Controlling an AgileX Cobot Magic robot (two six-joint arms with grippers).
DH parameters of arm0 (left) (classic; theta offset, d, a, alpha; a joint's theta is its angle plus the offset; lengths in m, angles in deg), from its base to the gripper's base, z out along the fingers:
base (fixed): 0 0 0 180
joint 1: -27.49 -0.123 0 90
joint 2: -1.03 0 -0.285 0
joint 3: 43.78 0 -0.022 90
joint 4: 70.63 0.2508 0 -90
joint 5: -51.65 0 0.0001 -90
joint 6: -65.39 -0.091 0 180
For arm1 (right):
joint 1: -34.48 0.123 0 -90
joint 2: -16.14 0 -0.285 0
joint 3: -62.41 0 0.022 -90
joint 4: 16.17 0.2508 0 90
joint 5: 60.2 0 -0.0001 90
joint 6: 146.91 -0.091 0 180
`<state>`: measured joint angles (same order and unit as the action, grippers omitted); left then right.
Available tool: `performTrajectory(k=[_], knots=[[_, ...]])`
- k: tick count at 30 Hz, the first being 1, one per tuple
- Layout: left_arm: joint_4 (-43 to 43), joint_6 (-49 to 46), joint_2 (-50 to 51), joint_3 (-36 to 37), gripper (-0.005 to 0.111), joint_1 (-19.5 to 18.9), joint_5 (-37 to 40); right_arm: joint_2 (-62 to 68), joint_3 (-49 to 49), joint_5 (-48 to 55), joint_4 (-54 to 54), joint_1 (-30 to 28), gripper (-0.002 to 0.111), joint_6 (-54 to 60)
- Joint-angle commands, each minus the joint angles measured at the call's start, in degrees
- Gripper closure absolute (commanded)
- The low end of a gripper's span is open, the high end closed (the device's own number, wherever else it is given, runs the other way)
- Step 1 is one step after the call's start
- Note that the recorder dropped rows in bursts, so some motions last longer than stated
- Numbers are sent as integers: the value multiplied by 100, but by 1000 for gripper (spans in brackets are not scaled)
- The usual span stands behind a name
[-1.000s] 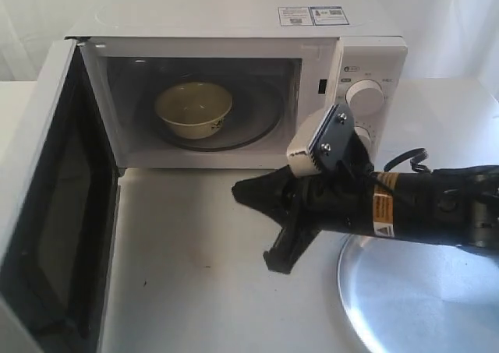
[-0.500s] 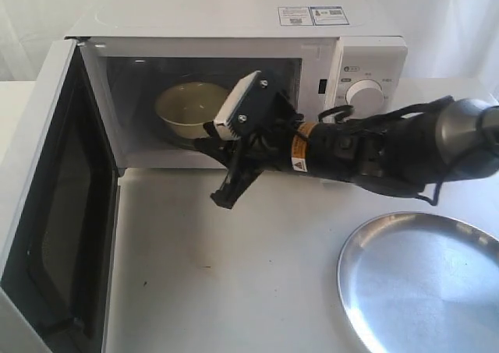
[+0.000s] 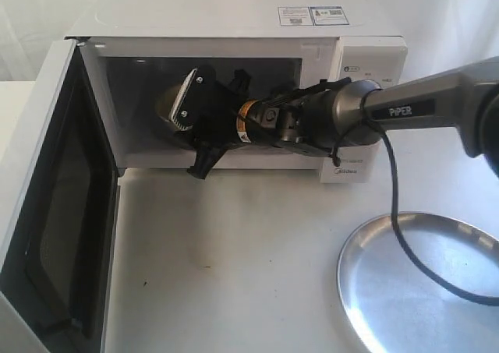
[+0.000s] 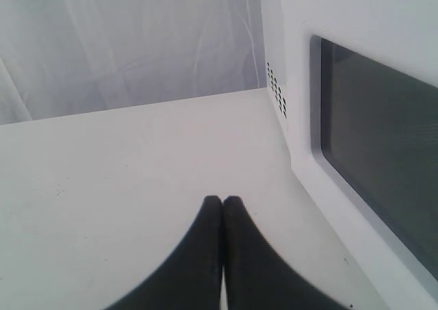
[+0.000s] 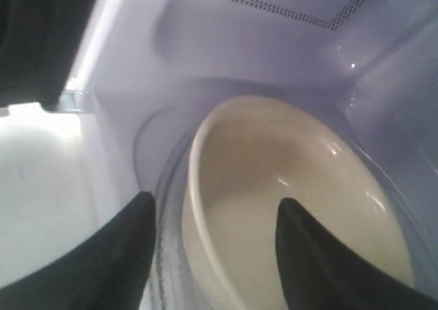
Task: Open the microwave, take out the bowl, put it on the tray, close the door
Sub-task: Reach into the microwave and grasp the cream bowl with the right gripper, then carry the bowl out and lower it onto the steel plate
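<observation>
Bowl [image 5: 287, 187] 1, in microwave [image 3: 195, 14] | tray [image 3: 421, 291] 1 | fingers [image 5: 116, 255] 2, apparently straddling rim

white table [image 3: 234, 275], pale curtain [image 4: 123, 43] behind

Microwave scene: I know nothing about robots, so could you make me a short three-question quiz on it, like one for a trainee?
1. True or false: the door of the microwave stands open.
2. Where is the bowl? A: on top of the microwave. B: inside the microwave. C: outside, in front of the door.
3. Which arm's end effector reaches into the microwave, jaws apart at the bowl's rim?

Key: 1 true. 2 B. 3 the right end effector.
</observation>
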<state>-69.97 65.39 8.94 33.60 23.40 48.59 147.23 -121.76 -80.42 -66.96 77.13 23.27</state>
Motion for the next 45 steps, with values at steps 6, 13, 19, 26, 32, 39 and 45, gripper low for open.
performTrajectory(k=[6,13,19,26,32,39,45], knots=[[-26,0,-12,-16,107,12,6,534,-685,742,-38,131,96,54],[-26,0,-12,-16,107,12,6,410,-614,705,-4,295,108,-736],[-26,0,-12,-16,107,12,6,-399,142,832,-23,555,108,-1437],[-26,0,-12,-16,107,12,6,-2213,1803,1425,-8,806,108,-2321],[-26,0,-12,-16,107,12,6,-3592,3138,3615,5,874,108,-3459],[-26,0,-12,-16,107,12,6,-4554,4575,4992,103,874,108,-4024],[-26,0,-12,-16,107,12,6,-4657,5180,4992,116,874,108,-4139]])
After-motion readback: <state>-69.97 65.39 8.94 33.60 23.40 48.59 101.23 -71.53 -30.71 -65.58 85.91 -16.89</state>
